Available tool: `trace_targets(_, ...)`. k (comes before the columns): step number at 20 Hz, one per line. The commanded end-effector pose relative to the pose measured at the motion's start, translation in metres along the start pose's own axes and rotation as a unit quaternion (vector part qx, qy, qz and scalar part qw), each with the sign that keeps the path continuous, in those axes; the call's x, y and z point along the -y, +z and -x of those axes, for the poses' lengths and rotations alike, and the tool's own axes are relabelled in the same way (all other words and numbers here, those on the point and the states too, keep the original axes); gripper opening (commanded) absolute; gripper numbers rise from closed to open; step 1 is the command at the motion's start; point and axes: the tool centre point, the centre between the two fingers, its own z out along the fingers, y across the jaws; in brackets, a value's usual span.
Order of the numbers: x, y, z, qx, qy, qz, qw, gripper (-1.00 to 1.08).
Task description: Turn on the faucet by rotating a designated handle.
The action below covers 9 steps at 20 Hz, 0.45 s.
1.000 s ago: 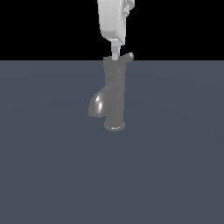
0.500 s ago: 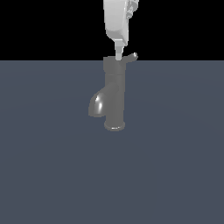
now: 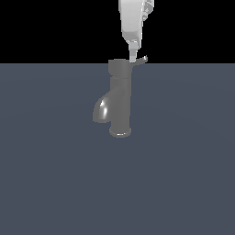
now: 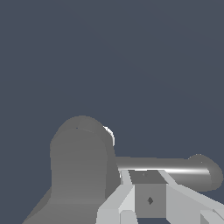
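The dark grey faucet (image 3: 120, 98) stands upright on its round base, its curved spout toward the exterior view's left. The handle (image 3: 141, 59) is a short flat lever reaching from the top cap toward the exterior view's right, tip slightly upturned. My gripper (image 3: 133, 57) comes down from above, its narrow white fingers together, and touches the lever beside the cap. In the wrist view the cap (image 4: 81, 168) and the handle (image 4: 175, 166) lie just past my gripper (image 4: 144, 176). Nothing is clamped between the fingers.
The faucet stands on a flat blue-grey surface (image 3: 183, 174) that runs across the whole exterior view. Black background lies behind and above it.
My gripper has shifted toward the exterior view's right, along the top of the faucet. The handle's tip sits slightly further right than a second ago.
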Motion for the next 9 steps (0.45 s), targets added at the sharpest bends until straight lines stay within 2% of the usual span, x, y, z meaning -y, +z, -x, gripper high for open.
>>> trace_targets(1, 0.033, -0.002, -0.022, 0.0, 0.019, -0.027, 0.9995, -1.0)
trace_targets(9, 0.051, -0.003, -0.04, -0.001, 0.03, -0.028, 0.9992, -1.0)
